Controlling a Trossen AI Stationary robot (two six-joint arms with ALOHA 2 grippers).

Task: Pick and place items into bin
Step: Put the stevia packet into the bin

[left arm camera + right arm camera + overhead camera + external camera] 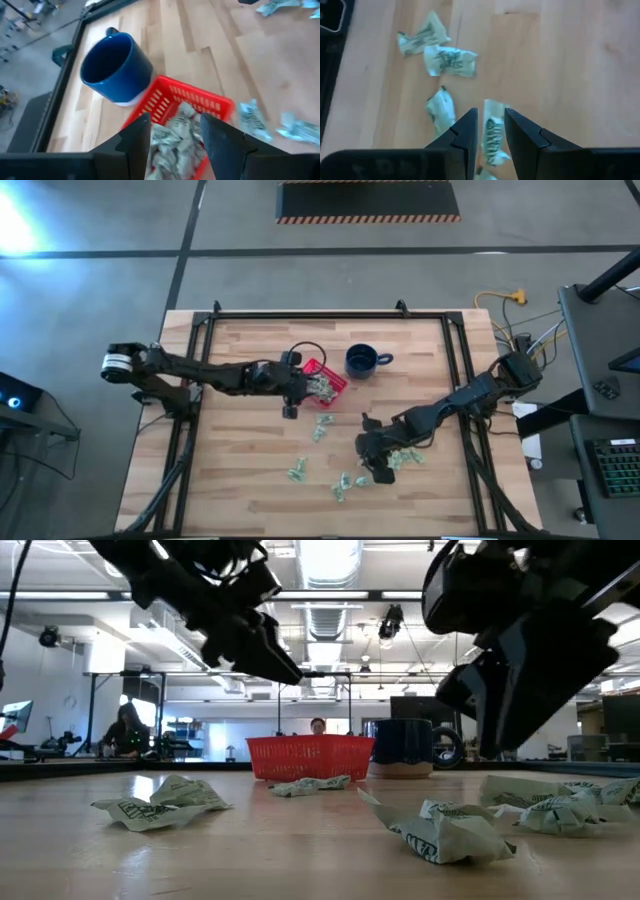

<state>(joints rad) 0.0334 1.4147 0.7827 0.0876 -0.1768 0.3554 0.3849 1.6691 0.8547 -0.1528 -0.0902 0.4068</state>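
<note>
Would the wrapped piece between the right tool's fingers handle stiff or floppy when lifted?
Probably floppy: the wrapped piece looks crinkled and thin, like loose wrapper. Likely very light, so it could slip or shift against the right tool rather than tip. Its flat, creased shape makes rolling unlikely.

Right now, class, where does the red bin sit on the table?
In the high view the red bin sits at the table's far middle, just left of the blue mug, under the left gripper.

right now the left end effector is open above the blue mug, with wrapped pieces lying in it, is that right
Not quite: the left end effector is open above the red basket, not the blue mug. The wrapped pieces lie in that basket, and the mug stands beside it. The left wrist view shows this.
</note>
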